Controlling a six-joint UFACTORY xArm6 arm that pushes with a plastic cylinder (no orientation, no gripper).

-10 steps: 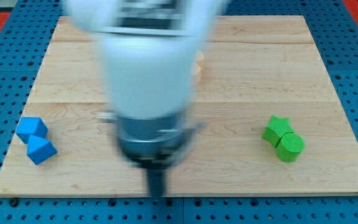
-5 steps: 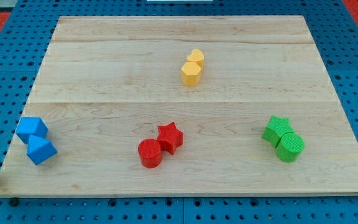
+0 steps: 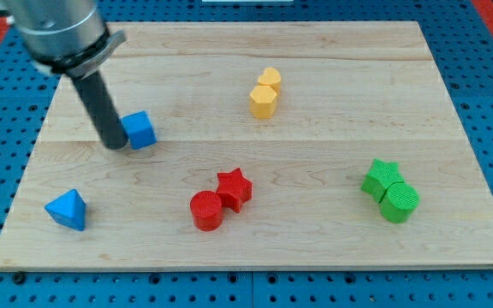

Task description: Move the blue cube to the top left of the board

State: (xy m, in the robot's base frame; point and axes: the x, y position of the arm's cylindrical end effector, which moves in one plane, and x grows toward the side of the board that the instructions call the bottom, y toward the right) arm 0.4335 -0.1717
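Note:
The blue cube [image 3: 140, 130] lies on the wooden board [image 3: 332, 145], left of centre and in its upper half. My tip [image 3: 115, 145] rests on the board right against the cube's left side. The dark rod rises from it toward the view's top left, where the arm's grey body fills the corner. A second blue block, a pyramid-like wedge [image 3: 67, 210], lies alone near the board's lower left.
Two yellow blocks [image 3: 265, 92] stand together at upper centre. A red cylinder [image 3: 206, 210] and a red star [image 3: 234, 188] touch at lower centre. A green star [image 3: 382, 177] and a green rounded block [image 3: 400, 202] touch at the right.
The arm moved from centre out of view at the left, then reappeared at upper left. The blue cube moved up and right from the lower-left edge. The blue wedge shifted slightly right.

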